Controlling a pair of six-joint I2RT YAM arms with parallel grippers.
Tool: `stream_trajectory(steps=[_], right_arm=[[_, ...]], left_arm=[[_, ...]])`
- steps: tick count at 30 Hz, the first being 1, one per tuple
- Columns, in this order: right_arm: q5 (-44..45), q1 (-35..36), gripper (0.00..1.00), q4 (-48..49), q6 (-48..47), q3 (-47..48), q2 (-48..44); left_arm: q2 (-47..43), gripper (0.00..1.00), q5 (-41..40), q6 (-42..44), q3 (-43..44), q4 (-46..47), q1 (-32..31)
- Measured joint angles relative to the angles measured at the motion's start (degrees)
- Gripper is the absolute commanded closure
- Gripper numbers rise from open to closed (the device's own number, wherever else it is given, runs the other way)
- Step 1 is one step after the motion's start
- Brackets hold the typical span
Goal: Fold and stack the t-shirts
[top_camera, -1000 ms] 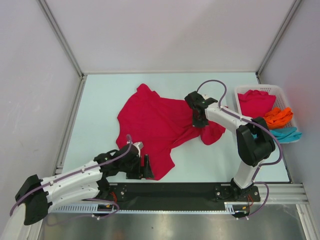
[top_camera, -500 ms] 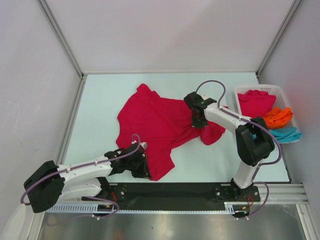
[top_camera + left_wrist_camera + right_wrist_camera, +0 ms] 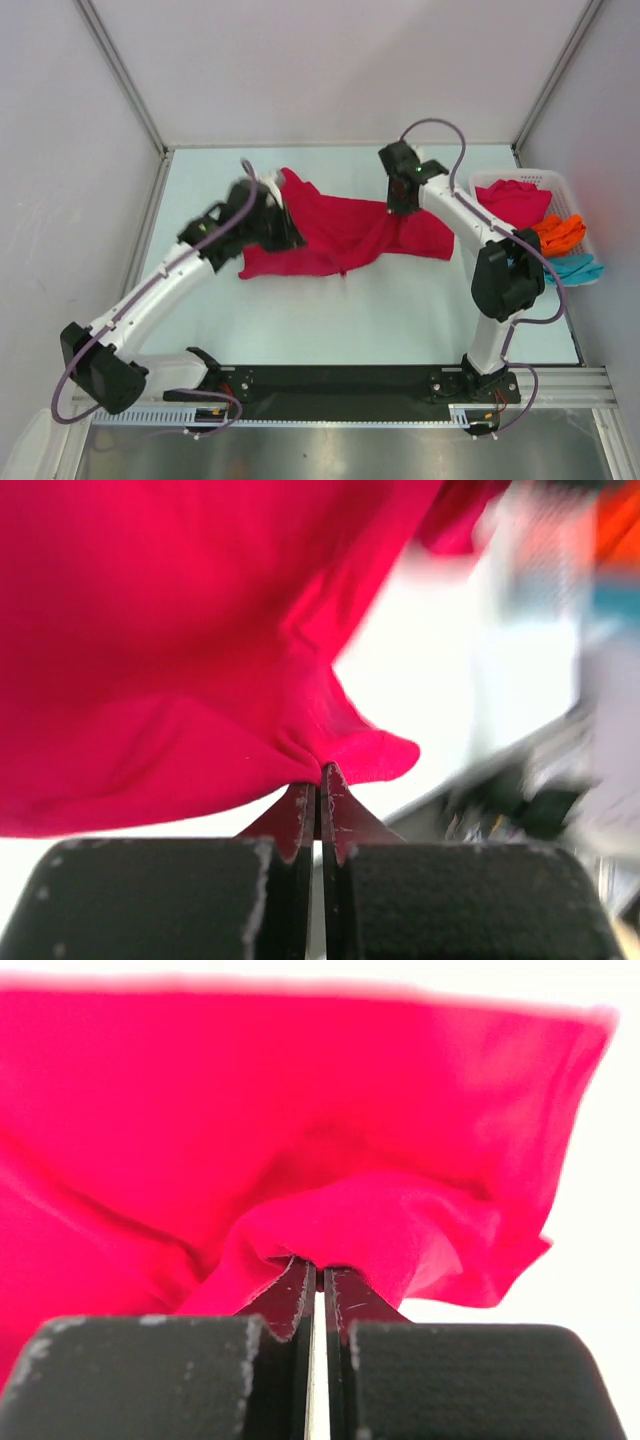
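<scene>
With left hand (image 3: pixel 318 778) and right hand (image 3: pixel 320 1270) each pinched on the crimson t-shirt (image 3: pixel 350 232), we judge folding barely begun; other t-shirts (image 3: pixel 557 235) fill the basket (image 3: pixel 520 173).

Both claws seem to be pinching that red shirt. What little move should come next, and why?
Probably raise both pinched spots higher off the table, shake out the cloth and lay it flat, then let go. The left gripper and right gripper are each shut on the crimson t-shirt, which sits bunched and creased between them over the table, so it likely needs shaking out before another fold.
</scene>
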Motion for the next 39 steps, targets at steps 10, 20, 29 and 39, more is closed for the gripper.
stream_trajectory(steps=[10,20,29,39], right_arm=[[0.24,-10.27,1.00,-7.63,-5.81,46.03,14.75],[-3.78,-14.82,1.00,-9.33,-8.41,58.97,25.33],[-1.42,-13.22,1.00,-7.91,-11.52,55.69,14.75],[14.78,3.85,1.00,-4.92,-14.12,41.18,-12.63]], left_arm=[[17.62,1.00,2.45,11.10,39.85,-8.13,24.83],[46.60,1.00,10.36,9.73,74.86,-17.49,36.11],[39.52,1.00,10.21,8.39,77.00,-19.89,36.85],[13.79,1.00,7.34,8.04,77.13,-21.29,38.45]])
